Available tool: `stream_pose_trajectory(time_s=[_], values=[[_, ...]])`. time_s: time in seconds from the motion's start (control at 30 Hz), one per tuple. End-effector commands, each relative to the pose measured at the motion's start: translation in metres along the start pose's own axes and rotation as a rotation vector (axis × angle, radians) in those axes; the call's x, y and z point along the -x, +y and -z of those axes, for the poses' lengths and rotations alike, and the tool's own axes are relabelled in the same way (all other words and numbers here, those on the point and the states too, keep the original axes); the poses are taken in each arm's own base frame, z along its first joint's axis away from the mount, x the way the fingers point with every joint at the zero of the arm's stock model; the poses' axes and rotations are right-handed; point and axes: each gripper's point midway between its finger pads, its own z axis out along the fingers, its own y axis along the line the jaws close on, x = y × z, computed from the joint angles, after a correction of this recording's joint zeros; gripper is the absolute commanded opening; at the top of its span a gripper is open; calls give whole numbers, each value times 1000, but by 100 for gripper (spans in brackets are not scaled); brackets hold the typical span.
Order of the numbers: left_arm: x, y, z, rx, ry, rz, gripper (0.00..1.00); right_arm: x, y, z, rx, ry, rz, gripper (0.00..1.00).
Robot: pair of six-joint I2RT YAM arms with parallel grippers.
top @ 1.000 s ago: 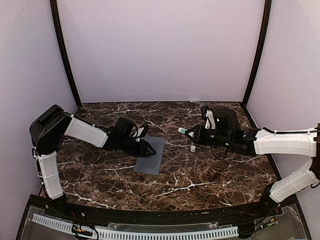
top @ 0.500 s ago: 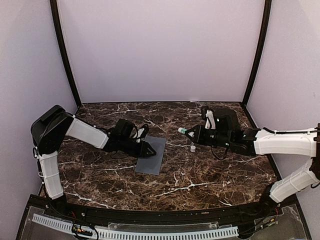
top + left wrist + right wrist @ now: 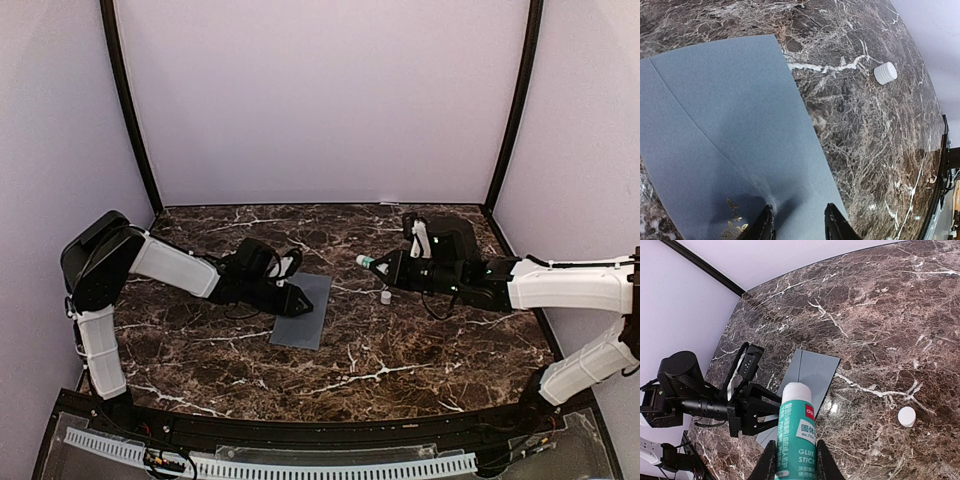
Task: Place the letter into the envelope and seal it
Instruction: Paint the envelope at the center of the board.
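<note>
Top cam: envelope (image 3: 302, 312) lies flat mid-table (image 3: 420, 360). L gripper (image 3: 296, 297) sits low at its left edge. R gripper (image 3: 387, 267) is up off the marble w/ a glue stick (image 3: 366, 262) pointing left. White cap (image 3: 386, 296) lies on the marble near the stick, apart from the envelope. L wrist cam: fingers (image 3: 765, 227) a bit spread w/ nothing clamped between them, tips down on the grey paper near its edge. A diagonal crease runs away from them across the envelope (image 3: 730, 115). Small gold leaf print (image 3: 732, 220) shows by one finger, and the cap (image 3: 885, 73) is well off to the upper right. R wrist cam: fingers (image 3: 823, 465) pinch the glue stick (image 3: 795, 432) by its body, uncapped white end fwd. Envelope (image 3: 812, 371) lies beyond it, L gripper (image 3: 772, 412) fingers in an open V at its edge. Cap (image 3: 906, 416) is off to the right.
</note>
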Motion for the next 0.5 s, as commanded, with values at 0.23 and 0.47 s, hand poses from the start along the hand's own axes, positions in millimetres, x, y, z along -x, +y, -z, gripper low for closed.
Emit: stream_pose_trajectory(time_s=[0.23, 0.47], values=[[-64, 59, 1, 297, 216, 6, 35, 10, 4, 5, 24, -50, -14, 2], [-74, 58, -7, 300, 258, -9, 35, 10, 4, 7, 29, -52, -18, 2]])
